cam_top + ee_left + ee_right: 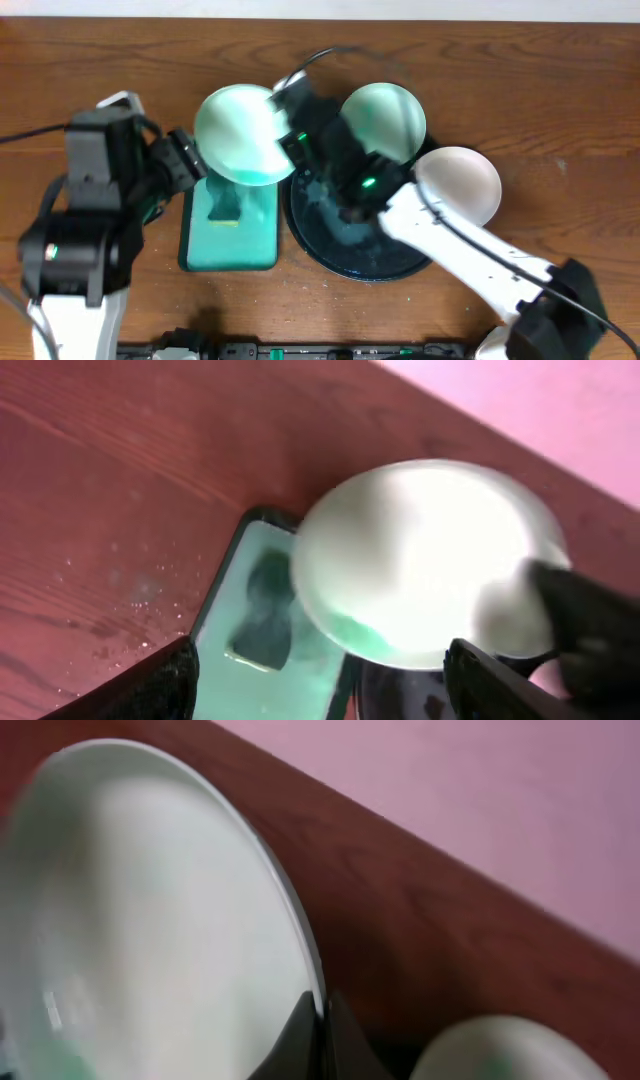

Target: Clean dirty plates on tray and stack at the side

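Plate [235, 132], rim pinched in right hand [287, 142]

Three plates: pale green plate [235, 135] at eleven o'clock, second green plate [390, 115] at one o'clock, white plate [465, 180] at three o'clock. One dark round tray [400, 262]. One teal tub [255, 235]. One sponge [225, 207]. Two arms: left arm [85, 220], right arm [460, 250].

The round dark tray [330, 255] looks wet. A pale green plate [235, 135] is up in the air at the tray's 10 o'clock. A second green plate [385, 115] sits at 12 o'clock. A white plate [465, 180] lies flat at 2 o'clock.
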